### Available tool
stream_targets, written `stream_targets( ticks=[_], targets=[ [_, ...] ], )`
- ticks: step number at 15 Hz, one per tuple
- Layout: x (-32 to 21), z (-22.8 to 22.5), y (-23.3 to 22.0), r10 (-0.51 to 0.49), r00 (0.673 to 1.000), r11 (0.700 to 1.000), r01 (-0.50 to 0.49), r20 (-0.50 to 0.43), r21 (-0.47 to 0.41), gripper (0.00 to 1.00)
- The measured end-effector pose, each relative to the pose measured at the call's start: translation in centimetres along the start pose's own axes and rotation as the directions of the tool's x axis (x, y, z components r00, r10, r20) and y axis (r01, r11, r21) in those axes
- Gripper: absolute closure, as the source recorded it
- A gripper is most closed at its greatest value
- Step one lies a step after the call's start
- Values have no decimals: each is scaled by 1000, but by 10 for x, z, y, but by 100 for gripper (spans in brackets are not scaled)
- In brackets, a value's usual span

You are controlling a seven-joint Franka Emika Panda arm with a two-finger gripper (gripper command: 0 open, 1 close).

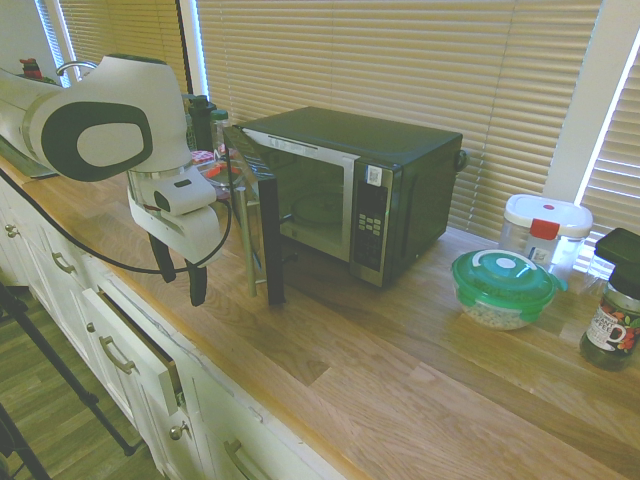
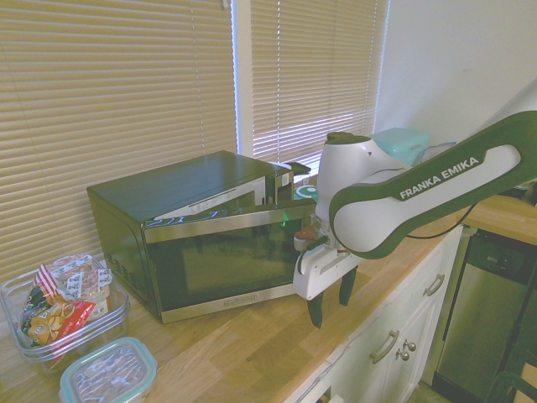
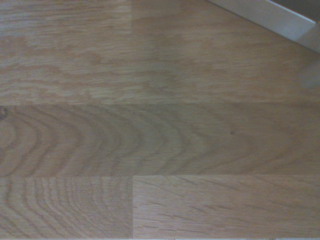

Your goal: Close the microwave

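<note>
Bare countertop (image 1: 400,350) lies before the microwave (image 1: 380,190); its open door (image 1: 262,225) juts outward.

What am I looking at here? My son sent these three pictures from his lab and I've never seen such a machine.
It is one white robot arm ending in a two-finger gripper, open and holding nothing. Two pictures are taken from opposite sides of a wooden kitchen counter; the third comes from a camera on the arm's wrist, looking straight down at bare wood. On the counter stands a large black microwave oven with silver trim, its glass door swung open. The gripper hangs just beside that door. Nearby are a green-lidded round bowl, a white-lidded clear tub and a clear box of snack packets.
</note>
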State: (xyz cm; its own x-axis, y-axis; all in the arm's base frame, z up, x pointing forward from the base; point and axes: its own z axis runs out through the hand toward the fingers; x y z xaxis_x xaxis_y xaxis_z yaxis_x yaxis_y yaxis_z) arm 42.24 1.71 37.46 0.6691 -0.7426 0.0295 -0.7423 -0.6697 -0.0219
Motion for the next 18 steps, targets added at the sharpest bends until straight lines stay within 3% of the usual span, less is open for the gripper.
stream_targets(
  ticks=[8, 18],
  targets=[
    [9, -25, -16, -13, 998, 999, 16, -60, 44, 0],
    [33, -85, -97, 4, 995, 1000, -2, -101, 20, 0]
  ],
)
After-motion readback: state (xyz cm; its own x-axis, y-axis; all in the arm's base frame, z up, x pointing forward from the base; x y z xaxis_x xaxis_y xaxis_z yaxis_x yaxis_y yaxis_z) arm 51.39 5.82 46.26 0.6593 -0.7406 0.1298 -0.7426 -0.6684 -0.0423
